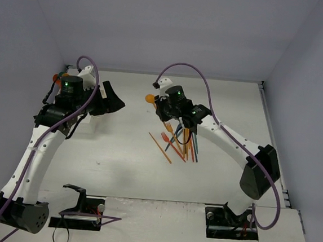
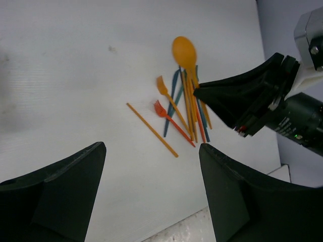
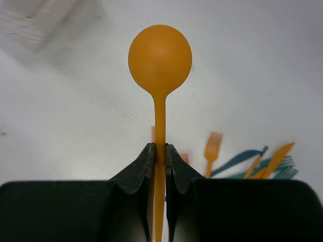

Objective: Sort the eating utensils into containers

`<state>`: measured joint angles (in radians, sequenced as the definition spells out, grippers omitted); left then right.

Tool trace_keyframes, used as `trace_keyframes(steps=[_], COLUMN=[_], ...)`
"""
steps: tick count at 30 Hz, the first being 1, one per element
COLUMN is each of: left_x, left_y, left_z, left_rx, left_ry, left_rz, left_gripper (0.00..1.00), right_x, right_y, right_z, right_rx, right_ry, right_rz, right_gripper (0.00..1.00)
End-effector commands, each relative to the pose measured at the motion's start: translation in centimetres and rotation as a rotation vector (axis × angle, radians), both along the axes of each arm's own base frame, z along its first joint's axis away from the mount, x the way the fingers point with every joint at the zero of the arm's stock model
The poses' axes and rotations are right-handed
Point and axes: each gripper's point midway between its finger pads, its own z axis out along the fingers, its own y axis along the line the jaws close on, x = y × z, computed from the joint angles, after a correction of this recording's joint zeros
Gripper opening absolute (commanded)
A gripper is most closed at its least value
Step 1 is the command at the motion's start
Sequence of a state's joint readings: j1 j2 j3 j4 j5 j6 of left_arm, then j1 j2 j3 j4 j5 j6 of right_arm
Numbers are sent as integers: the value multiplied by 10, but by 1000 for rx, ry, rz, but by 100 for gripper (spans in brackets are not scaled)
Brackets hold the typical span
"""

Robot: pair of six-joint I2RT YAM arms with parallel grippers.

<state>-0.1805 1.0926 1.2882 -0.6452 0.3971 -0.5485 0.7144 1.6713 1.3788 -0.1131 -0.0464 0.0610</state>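
My right gripper is shut on the handle of an orange spoon, holding it above the table with the bowl pointing away. In the top view this gripper and spoon are just behind the pile of utensils. The pile holds orange, teal, blue and red forks and sticks; an orange stick lies loose at its left. My left gripper is open and empty, left of the pile. Its view shows the pile, the spoon and the right gripper. The containers are not clearly in view.
A blurred white boxy shape shows at the upper left of the right wrist view. A small orange object sits partly hidden behind the left arm at the back left. Grey walls enclose the table on three sides.
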Motion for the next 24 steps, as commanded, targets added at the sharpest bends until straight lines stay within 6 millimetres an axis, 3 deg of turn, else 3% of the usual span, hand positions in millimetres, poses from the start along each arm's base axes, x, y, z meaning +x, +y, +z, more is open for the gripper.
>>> trace_keyframes(steps=[1, 8, 19, 24], left_x=[10, 16, 18, 18], left_y=[-36, -42, -58, -63], left_z=[53, 52, 48, 50], left_rx=[-159, -185, -276, -309], left_ry=[-136, -119, -50, -46], left_rz=[-91, -97, -148, -161], left_gripper=[72, 71, 58, 44], right_x=[-35, -76, -94, -95], right_y=[44, 68, 70, 70], right_z=[72, 120, 136, 138], right_rx=[148, 247, 295, 300], right_ry=[-107, -161, -172, -175], right_rz=[169, 327, 403, 407], right_gripper=[0, 0, 0, 0])
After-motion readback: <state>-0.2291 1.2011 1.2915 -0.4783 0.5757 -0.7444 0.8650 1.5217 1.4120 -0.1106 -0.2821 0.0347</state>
